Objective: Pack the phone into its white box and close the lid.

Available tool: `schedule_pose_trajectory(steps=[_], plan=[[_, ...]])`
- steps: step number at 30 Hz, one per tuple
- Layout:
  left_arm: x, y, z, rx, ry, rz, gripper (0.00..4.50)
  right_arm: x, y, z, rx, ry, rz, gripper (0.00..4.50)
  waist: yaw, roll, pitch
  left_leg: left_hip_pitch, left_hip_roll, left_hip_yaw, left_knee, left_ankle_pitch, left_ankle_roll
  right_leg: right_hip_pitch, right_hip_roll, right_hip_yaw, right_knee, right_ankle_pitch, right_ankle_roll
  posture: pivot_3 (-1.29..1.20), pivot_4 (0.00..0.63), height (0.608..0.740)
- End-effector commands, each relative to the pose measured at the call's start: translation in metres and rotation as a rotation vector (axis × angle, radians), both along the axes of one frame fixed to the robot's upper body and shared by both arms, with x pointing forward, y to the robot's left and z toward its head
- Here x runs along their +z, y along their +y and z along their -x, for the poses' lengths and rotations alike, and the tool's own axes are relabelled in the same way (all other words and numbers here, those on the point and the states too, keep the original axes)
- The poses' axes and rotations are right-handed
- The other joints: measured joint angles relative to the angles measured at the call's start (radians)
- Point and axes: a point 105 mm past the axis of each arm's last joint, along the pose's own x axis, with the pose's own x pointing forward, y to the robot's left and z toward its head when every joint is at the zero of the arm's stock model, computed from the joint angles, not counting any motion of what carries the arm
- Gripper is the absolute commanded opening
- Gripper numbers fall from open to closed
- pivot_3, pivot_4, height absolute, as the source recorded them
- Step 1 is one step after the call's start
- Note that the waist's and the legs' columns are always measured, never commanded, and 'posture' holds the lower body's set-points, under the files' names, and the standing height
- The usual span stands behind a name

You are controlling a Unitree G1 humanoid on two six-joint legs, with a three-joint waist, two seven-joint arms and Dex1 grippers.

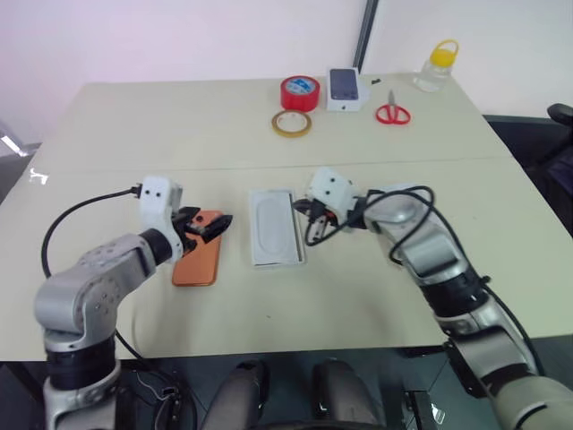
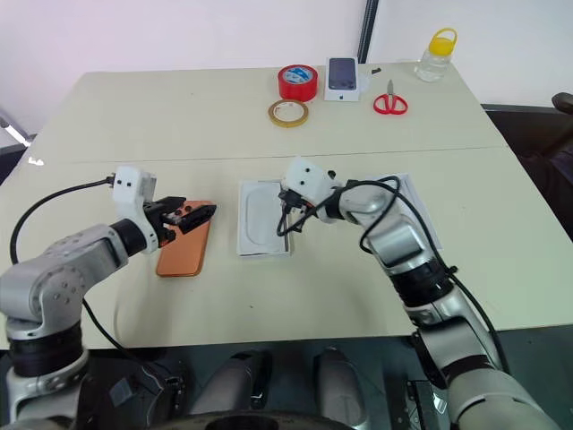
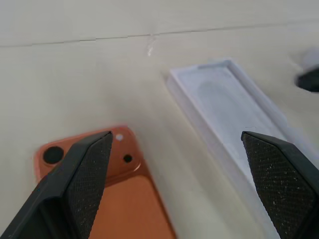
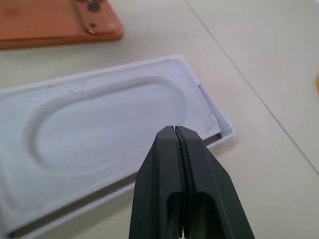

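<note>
phone: orange, flat, lenses up, near table's front-left edge | white box: open, oval-recessed insert inside, mid-table, just right of phone, parallel

Head stereo pair: set high, aimed forward and down over the table, far from the white box. Left wrist view: close, angled onto the box from the phone side. Right wrist view: closest, angled onto the box, phone beyond. Box shared by all.
</note>
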Motion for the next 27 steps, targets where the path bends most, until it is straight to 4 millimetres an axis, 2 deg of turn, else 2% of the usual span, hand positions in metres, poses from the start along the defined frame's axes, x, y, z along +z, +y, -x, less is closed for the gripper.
schedule_pose_trajectory(steps=[1,7,14,19,27], plan=[[0.005,0.001,0.012,-0.136,-0.111,-0.074,4.36,0.007,0.015,-0.006,0.004,-0.013,-0.020,0.03,0.005,0.000,0.000,0.000,-0.001,0.000,0.000,0.000,0.000,0.000,-0.001,0.000,0.000,0.000,0.000,0.00,0.150,0.740],[-0.007,0.009,0.037,-0.284,-0.081,-0.133,4.36,-0.005,0.034,-0.010,0.009,0.066,-0.006,0.03,0.000,0.001,0.001,0.000,0.000,-0.001,-0.001,0.000,0.001,-0.001,-0.001,0.000,-0.001,0.000,0.000,0.00,0.150,0.740],[-0.018,0.001,0.060,-0.392,-0.036,-0.153,4.36,-0.013,0.039,-0.029,-0.101,0.070,0.011,0.03,-0.004,0.002,0.001,0.000,0.000,0.000,-0.002,0.000,0.001,-0.001,-0.001,0.000,0.000,0.000,0.000,0.00,0.150,0.740],[-0.019,-0.004,0.063,-0.396,-0.040,-0.139,4.36,-0.023,0.033,-0.033,-0.147,0.039,0.094,0.03,-0.004,0.002,0.001,0.000,0.000,0.000,-0.002,0.000,0.001,-0.001,-0.001,0.000,0.000,0.000,0.000,0.00,0.150,0.740],[-0.020,-0.008,0.063,-0.388,-0.046,-0.119,4.36,-0.021,0.022,-0.028,-0.133,-0.024,0.201,0.03,-0.003,0.002,0.001,0.000,0.000,0.000,-0.002,0.000,0.001,-0.001,-0.001,0.000,0.000,0.000,0.000,0.00,0.150,0.740]])
